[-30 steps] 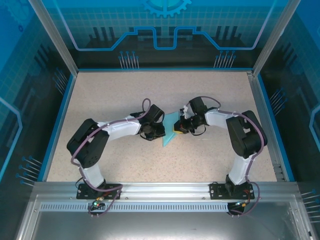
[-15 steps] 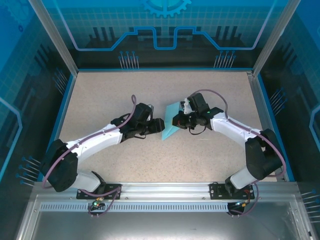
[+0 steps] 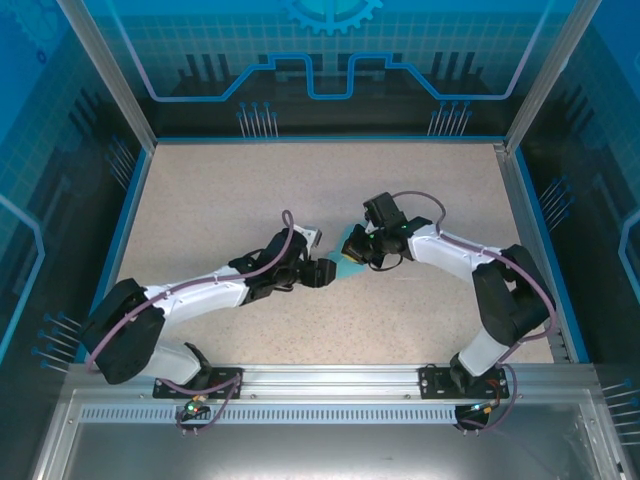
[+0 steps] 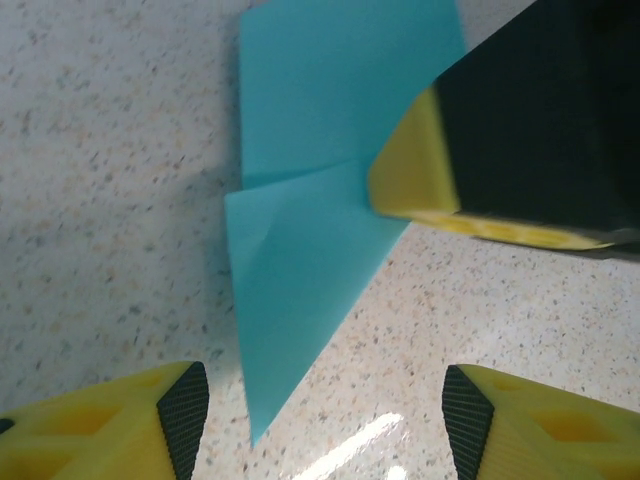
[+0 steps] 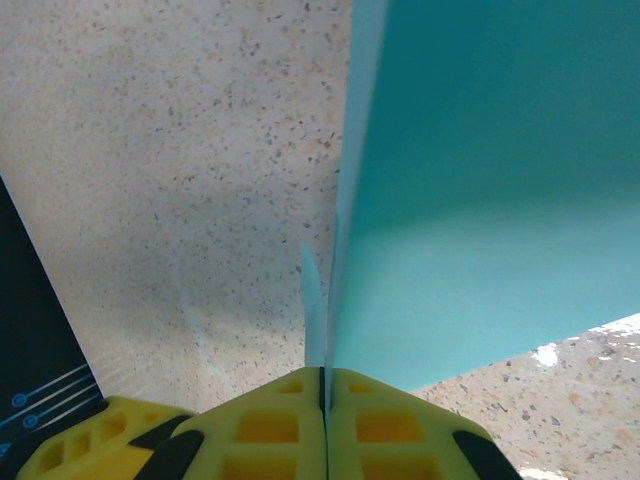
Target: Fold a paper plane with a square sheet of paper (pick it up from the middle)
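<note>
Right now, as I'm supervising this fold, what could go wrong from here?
The right end effector pinches the folded sheet at one edge only; the thin paper could slip or tear if tugged. The left end effector stands open near the sheet's pointed tip and might crumple it when closing.

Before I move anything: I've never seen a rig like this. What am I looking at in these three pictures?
Two robot arms are bolted at the near edge of a speckled beige table. The overhead picture looks down from behind them; the other two come from cameras on each wrist. Between them is a thin, partly folded light cyan paper sheet. The right arm has its jaws shut on the paper's edge. The left arm has its jaws open, facing the paper without touching it.
</note>
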Robot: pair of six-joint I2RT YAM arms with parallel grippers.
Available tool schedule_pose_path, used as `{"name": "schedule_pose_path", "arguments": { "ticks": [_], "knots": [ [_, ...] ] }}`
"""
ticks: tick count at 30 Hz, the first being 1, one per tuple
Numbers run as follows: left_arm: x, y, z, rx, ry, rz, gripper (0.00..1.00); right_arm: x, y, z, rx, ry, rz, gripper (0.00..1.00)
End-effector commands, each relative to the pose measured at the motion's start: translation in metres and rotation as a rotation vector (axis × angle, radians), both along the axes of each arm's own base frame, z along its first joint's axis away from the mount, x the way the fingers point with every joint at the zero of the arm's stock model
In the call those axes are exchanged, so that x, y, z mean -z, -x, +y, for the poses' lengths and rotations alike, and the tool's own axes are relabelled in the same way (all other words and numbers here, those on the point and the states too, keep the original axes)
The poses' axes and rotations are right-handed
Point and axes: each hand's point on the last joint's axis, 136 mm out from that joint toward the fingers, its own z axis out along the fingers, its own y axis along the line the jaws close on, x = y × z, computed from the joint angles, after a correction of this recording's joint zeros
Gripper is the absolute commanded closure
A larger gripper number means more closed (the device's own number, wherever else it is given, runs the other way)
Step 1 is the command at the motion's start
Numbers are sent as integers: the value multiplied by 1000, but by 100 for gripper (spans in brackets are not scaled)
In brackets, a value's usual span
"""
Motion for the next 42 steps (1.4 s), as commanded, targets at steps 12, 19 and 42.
{"name": "schedule_pose_path", "arguments": {
  "ticks": [12, 19, 42],
  "knots": [
    [29, 2, -27, 228, -43, -141, 46, 23, 9, -3, 59, -15, 157, 94],
    [44, 2, -34, 266, -56, -176, 53, 26, 12, -2, 65, -46, 200, 94],
    [59, 2, -36, 293, -104, -202, 90, 0, 3, -17, 10, -89, 95, 52]
  ]
}}
